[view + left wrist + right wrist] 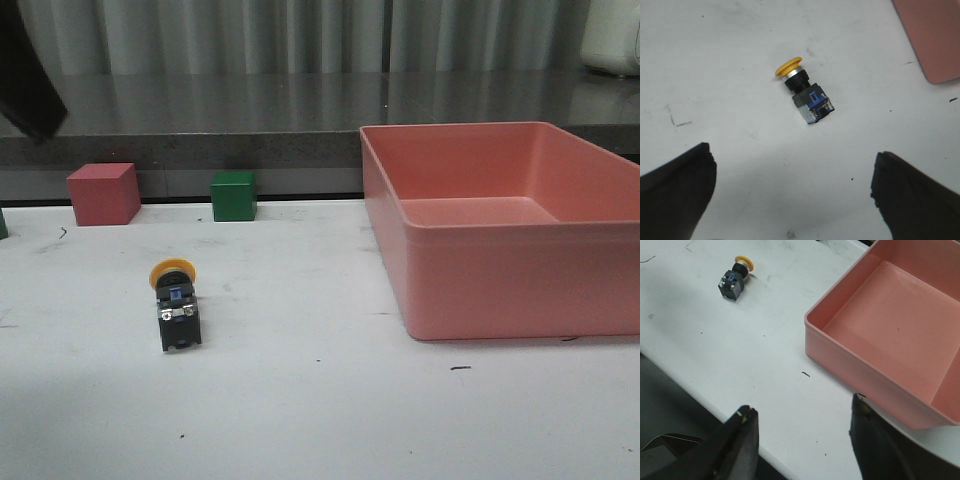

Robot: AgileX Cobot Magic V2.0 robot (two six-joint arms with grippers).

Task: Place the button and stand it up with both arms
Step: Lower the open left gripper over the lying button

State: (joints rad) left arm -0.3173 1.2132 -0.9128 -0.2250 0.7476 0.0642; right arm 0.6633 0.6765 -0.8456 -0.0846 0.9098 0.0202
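Observation:
The button (177,305) lies on its side on the white table, yellow cap toward the back, blue and black base toward the front. It also shows in the left wrist view (804,97) and in the right wrist view (734,276). My left gripper (792,172) is open and empty, above the table with the button beyond its fingertips. My right gripper (802,422) is open and empty over the table's front edge, beside the pink bin (840,352) and far from the button. In the front view only a black piece of the left arm (28,85) shows, top left.
The large pink bin (480,290) stands on the right half of the table. A pink cube (103,193) and a green cube (233,195) stand at the back left. A dark shelf runs behind the table.

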